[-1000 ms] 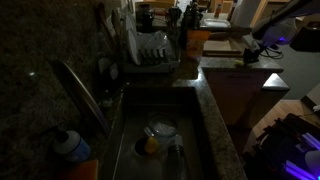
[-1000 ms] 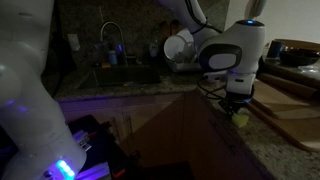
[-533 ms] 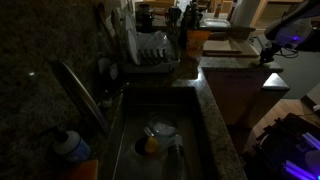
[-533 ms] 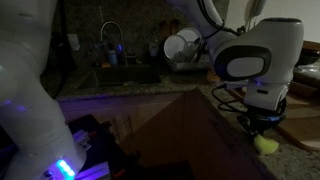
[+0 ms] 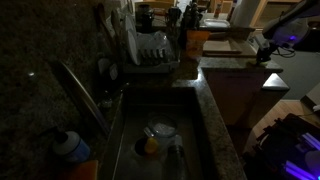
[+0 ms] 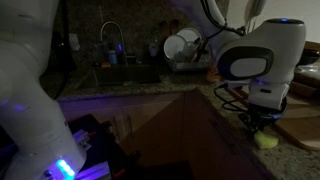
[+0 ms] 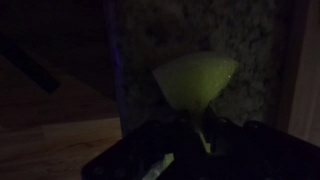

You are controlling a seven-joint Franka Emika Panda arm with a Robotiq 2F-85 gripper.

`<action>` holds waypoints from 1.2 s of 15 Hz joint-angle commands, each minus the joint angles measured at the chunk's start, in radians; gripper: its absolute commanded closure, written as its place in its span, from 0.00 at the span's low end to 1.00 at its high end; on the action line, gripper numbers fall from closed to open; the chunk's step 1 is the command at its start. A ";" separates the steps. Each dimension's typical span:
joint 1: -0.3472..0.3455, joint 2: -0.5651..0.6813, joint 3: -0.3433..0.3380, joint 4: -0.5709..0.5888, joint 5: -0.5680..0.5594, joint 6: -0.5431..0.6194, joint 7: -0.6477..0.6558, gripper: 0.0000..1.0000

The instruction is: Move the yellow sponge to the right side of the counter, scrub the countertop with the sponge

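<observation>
The yellow sponge (image 7: 195, 78) is a pale yellow-green block pinched at its near end between the dark fingers of my gripper (image 7: 190, 135), which is shut on it. In an exterior view the sponge (image 6: 266, 140) rests on the dark speckled counter (image 6: 238, 135) directly under the gripper (image 6: 262, 126), close to the counter's front edge. In another exterior view the gripper (image 5: 263, 55) hangs over the far counter section (image 5: 238, 66); the sponge cannot be made out there in the dark.
A sunken sink (image 5: 185, 120) holds a bowl and an orange-yellow lump (image 5: 150, 146). A dish rack with plates (image 5: 150, 50) stands behind it, also seen as the rack (image 6: 182, 47). The faucet (image 6: 110, 38) rises over the sink. A wooden board (image 6: 292, 108) lies beside the sponge.
A second ago the gripper carried the sponge sideways along the counter toward its end. Over the last half second the gripper is still moving with it.
</observation>
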 commanded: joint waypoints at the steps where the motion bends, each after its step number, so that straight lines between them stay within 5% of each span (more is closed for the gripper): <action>1: 0.014 0.040 0.109 0.035 0.026 -0.004 -0.099 0.96; 8: 0.125 0.054 0.170 0.023 -0.045 0.001 -0.197 0.96; 18: 0.246 0.037 0.147 -0.025 -0.221 0.062 -0.371 0.96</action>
